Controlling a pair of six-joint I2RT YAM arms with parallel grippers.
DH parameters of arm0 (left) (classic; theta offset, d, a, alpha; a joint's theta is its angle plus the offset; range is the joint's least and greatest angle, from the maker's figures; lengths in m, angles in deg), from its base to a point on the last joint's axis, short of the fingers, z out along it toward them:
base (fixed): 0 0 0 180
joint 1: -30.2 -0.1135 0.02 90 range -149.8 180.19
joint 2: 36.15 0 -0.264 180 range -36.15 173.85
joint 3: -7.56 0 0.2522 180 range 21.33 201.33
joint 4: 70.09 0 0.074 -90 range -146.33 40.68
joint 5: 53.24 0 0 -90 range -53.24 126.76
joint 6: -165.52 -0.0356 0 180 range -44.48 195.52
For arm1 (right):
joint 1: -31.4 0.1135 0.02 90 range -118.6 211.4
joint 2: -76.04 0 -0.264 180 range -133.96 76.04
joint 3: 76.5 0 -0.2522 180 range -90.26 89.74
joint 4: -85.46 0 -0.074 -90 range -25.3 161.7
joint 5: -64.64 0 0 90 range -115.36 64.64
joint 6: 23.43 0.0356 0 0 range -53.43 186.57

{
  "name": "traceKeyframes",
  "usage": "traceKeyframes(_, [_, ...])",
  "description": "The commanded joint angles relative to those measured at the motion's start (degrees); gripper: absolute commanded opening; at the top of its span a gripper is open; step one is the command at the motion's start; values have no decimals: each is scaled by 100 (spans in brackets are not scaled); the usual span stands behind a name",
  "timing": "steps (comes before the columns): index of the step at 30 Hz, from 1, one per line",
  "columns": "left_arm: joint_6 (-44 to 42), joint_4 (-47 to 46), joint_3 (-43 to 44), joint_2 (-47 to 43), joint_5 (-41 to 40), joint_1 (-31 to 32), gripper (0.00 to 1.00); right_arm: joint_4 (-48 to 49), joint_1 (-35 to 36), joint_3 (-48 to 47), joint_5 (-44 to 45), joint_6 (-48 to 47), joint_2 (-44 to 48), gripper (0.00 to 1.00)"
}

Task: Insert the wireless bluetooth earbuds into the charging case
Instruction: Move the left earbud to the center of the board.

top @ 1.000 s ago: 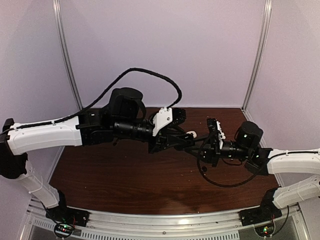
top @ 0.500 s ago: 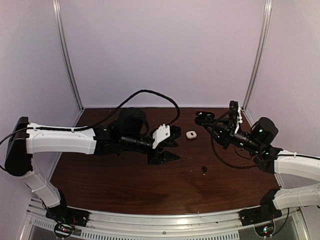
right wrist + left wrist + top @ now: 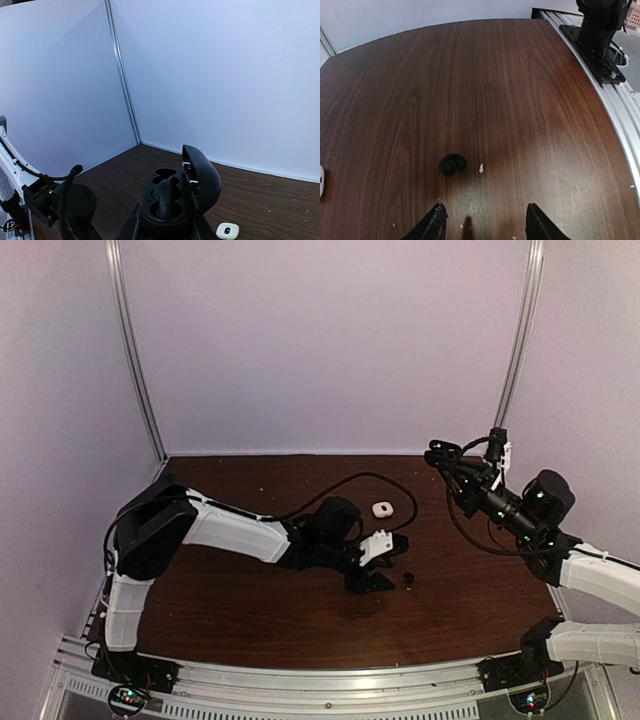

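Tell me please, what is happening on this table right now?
The right gripper holds a black charging case up in the air, its lid open. The left gripper is open and low over the table, just short of a small black earbud lying on the wood. The earbud is not picked up yet. A small white case lies farther back.

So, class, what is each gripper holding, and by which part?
Right gripper holds the open black charging case by its lower body; left gripper is open, empty.

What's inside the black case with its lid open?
The black case shows two dark hollows and a black lump in the middle, maybe an earbud. It is too dark inside to be sure.
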Motion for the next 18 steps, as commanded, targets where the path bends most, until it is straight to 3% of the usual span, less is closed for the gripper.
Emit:
traceKeyframes(1, [-59,-263,823,732,20,31,56,-78,-96,35,74,103,169,0])
traceKeyframes(10, [30,39,1903,1796,-19,22,55,-174,-146,114,-16,85,362,0])
traceKeyframes(15, [78,302,2415,2249,-17,22,50,-218,-168,127,-12,62,423,0])
traceKeyframes(18, [56,544,2645,2431,-92,22,41,-270,-177,112,-13,36,458,0])
